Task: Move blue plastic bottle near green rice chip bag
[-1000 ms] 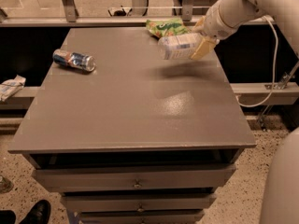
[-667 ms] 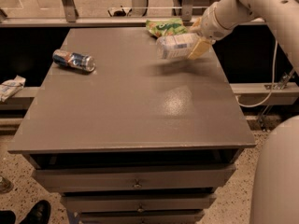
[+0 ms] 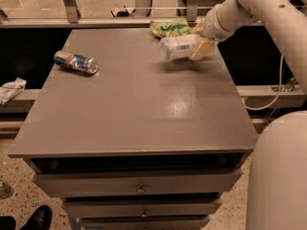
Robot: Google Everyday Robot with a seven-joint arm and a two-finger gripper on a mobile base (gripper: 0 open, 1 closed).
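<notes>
Tabletop first: grey flat-topped table [image 3: 144, 123] w/ drawers below. A white robot arm [image 3: 261, 6] comes in over its far-right corner. The bright green crinkly rice chip bag [image 3: 169, 28] lies at the far edge. Just in front of it is the clear plastic bottle w/ pale blue label [image 3: 176, 48], on its side. It looks slightly off the surface, w/ a shadow under it. The blue-and-silver metal can [image 3: 76, 62] lies well apart, far left. The two-finger gripper [image 3: 198, 41] is opening at the bottle's right end.

Step, as I read it: letting go, bottle already near the bag. Next: finish opening to let the bottle go, then lift away w/o nudging the bag. On its side, the bottle prob. rolls.
</notes>
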